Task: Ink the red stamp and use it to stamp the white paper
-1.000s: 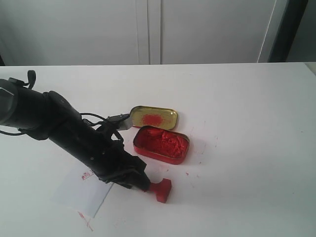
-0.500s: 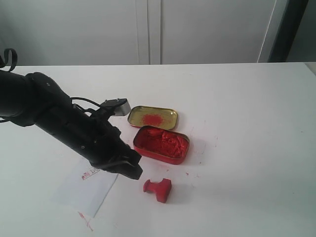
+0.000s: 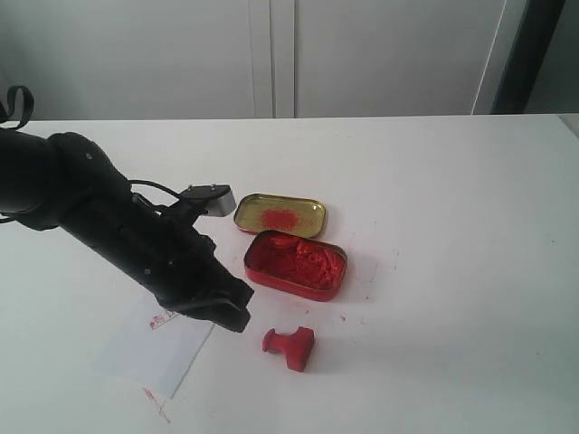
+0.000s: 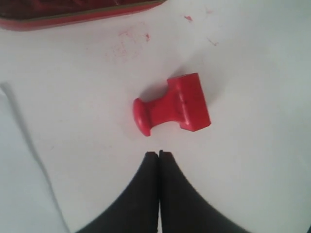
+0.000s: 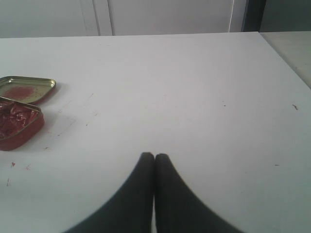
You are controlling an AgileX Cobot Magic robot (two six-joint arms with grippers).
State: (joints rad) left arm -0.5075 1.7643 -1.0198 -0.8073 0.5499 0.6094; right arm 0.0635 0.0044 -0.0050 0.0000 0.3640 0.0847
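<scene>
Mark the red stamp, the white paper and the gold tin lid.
red stamp [image 4: 189,102], left wrist view, on its square base block
white paper [image 3: 145,357], exterior view, on its bare lower half
gold tin lid [image 3: 309,213], exterior view, on the bare gold floor near its rim

A red tin [image 3: 296,264] of lumpy paste sits just beside a red-smeared gold lid [image 3: 280,215] on a white table [image 3: 452,226].

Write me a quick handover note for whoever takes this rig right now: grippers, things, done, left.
Left gripper: shut, empty, just short of the red stamp.
Right gripper: shut, empty, above bare table.
Stamp lies on its side beside the open ink tin; white paper lies flat nearby.
Done: paper carries a red imprint.
Left: probably nothing but pulling the arms back.
</scene>
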